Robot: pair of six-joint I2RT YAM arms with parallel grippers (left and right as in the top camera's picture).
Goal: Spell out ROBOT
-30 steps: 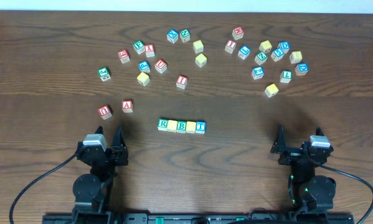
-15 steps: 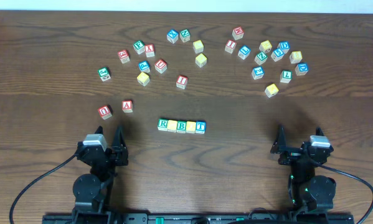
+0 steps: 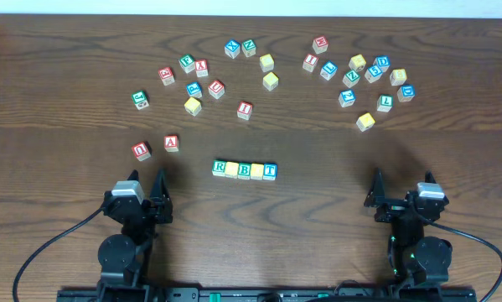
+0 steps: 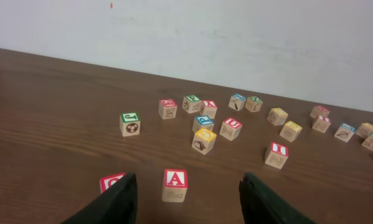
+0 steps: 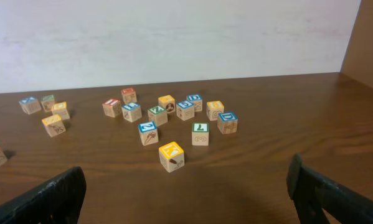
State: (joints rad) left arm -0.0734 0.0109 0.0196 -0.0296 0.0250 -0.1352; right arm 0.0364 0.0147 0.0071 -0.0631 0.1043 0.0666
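Note:
A row of five letter blocks lies in the table's middle, its faces reading R, yellow, B, yellow, T. My left gripper is open and empty at the near left; in its wrist view a red A block stands between the fingers, farther off, and a red block shows by the left finger. My right gripper is open and empty at the near right; its wrist view faces a yellow block on the table.
Loose letter blocks are scattered across the far half of the table: a left cluster around a red U block and a right cluster around a green L block. A red block and the A block lie left of the row.

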